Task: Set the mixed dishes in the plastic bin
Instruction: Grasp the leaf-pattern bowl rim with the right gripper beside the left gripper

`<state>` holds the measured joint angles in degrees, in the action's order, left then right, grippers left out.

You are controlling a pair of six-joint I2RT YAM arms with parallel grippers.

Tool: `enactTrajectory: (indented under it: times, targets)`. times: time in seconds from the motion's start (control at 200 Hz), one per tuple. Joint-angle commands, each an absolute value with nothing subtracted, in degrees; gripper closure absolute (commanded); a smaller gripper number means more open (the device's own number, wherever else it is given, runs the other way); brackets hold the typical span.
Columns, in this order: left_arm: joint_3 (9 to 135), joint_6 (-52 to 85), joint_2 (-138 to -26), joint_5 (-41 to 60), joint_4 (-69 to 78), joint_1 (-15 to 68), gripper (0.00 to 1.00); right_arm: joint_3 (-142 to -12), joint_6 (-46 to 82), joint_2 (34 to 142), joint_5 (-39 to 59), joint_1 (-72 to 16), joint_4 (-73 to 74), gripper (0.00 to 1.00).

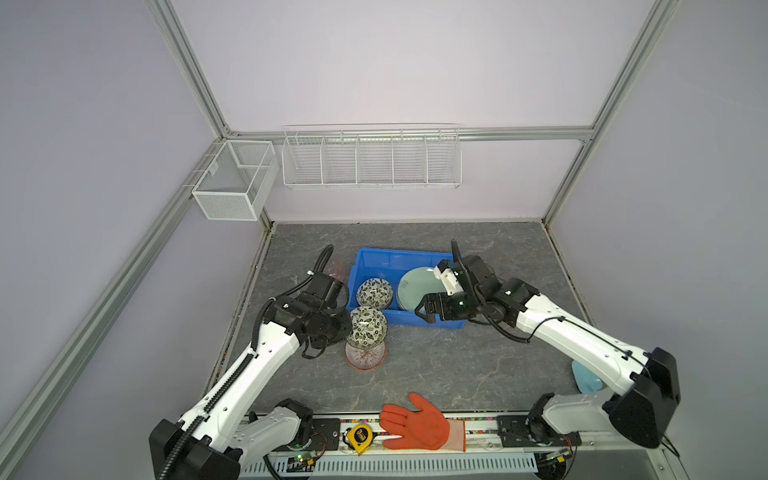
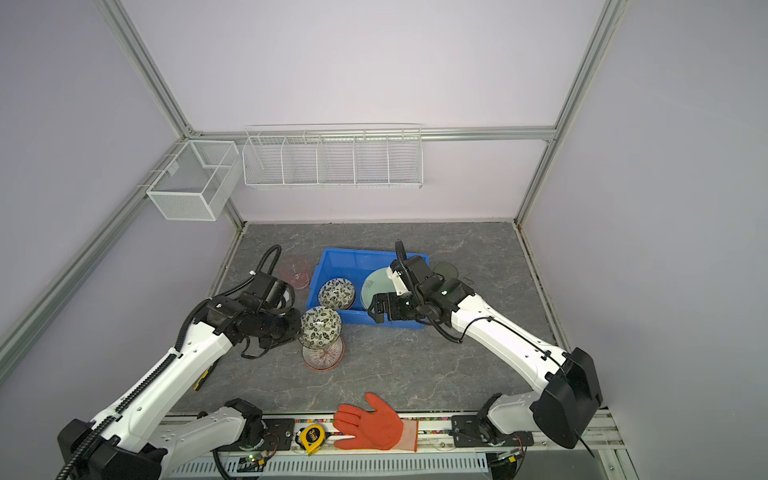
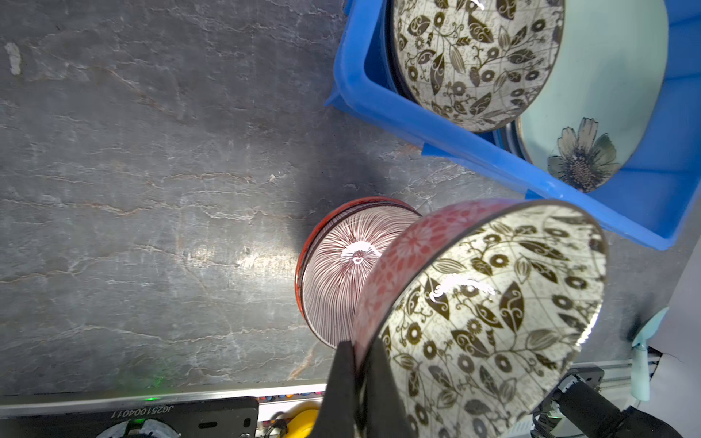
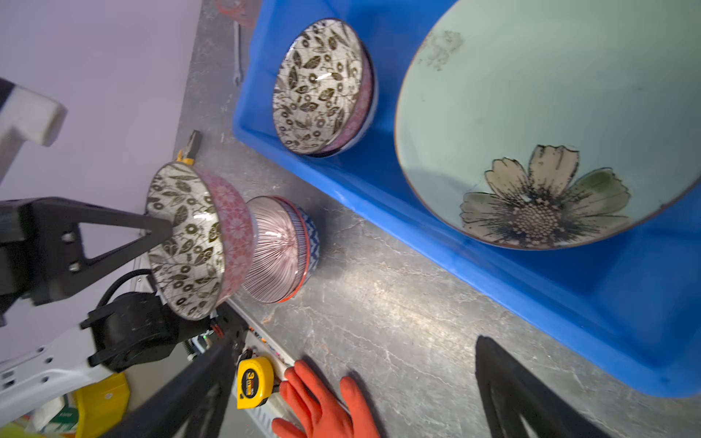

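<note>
Left pincer (image 3: 356,364) pinches the rim of a leaf bowl (image 1: 368,328), directly over the striped bowl (image 1: 365,360) on the surface (image 1: 457,365). The plastic bin (image 1: 376,255) lies just far-right of it, so the left arm is nearer. Right pincer (image 1: 424,312) is spread and empty at the bin's near wall.

An orange glove (image 1: 417,426) lay flat at the near edge of the gray table (image 1: 457,365). A yellow tape measure (image 1: 360,438) sat just beside its fingers. On the back wall hung a long white wire basket (image 1: 371,160). A small mesh basket (image 1: 232,183) hung near the left corner. A light blue thing (image 1: 584,380), maybe a scoop, peeked out at the right side of the table.
</note>
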<state>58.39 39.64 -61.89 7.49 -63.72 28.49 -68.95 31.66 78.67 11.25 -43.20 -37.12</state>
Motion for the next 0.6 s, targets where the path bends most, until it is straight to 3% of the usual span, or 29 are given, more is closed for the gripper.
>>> enactTrajectory:
  times: [0.0,0.595]
  targets:
    - [61.81,41.31,-61.25,7.03,-64.47,29.99,1.0,-74.0,29.88,80.9,10.8,-45.84,-41.86,0.0]
    - [67.41,43.98,-67.29,3.6,-60.75,37.31,1.0,-89.72,28.11,94.07,1.74,-53.24,-51.15,0.26]
